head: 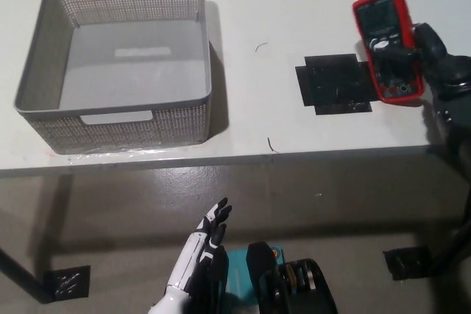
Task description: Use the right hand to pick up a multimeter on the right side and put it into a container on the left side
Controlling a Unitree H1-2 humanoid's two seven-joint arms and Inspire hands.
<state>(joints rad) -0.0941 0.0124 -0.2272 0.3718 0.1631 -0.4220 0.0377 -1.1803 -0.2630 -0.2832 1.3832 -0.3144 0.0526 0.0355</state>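
Note:
A red multimeter [385, 40] is held face up above the table's far right, its lower end beside a black patch [333, 87]. My black right hand [436, 64] reaches in from the right edge, with fingers curled over the meter's lower face and right side. The grey mesh container [147, 127] stands at the table's left with nothing in it, well apart from the meter. My white left hand [200, 254] rests low in the picture, below the table's front edge, fingers apart and holding nothing.
The white table's front edge [243, 158] runs across the middle of the picture, with floor below it. A dark table foot [408, 262] shows at the lower right. Bare tabletop lies between the container and the black patch.

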